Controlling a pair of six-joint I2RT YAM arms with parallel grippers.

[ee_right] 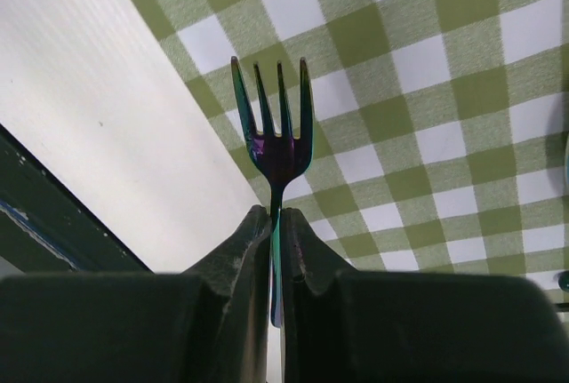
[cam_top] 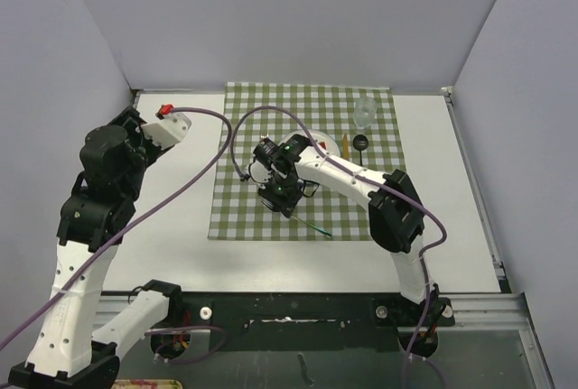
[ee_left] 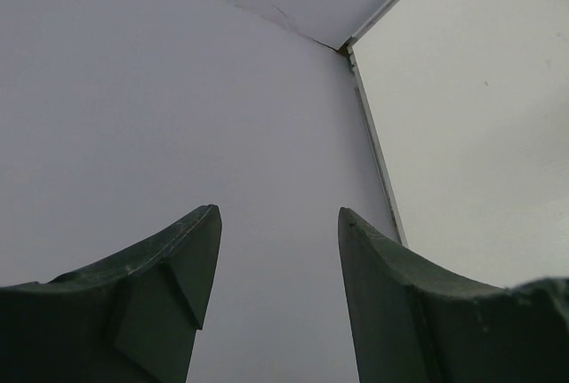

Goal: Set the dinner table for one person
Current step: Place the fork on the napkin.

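The white dinner table (cam_top: 172, 226) carries a green-and-white checked cloth (cam_top: 244, 217). My right gripper (cam_top: 275, 192) hovers over the cloth's left-centre. In the right wrist view it (ee_right: 276, 214) is shut on the thin handle of a dark iridescent fork (ee_right: 274, 134), whose tines point away from me over the cloth's edge (ee_right: 427, 90). In the top view the fork (cam_top: 312, 225) shows as a thin dark line. A white plate (cam_top: 318, 139) lies mostly hidden under the right arm. My left gripper (cam_top: 167, 125) is raised at the far left, open and empty (ee_left: 277, 214).
A clear glass (cam_top: 365, 111) stands at the cloth's far right corner. A pale-handled utensil (cam_top: 344, 146) and a small black round thing (cam_top: 360, 142) lie right of the plate. Grey walls (ee_left: 178, 90) enclose the table; metal rails run along its edges (cam_top: 479, 199).
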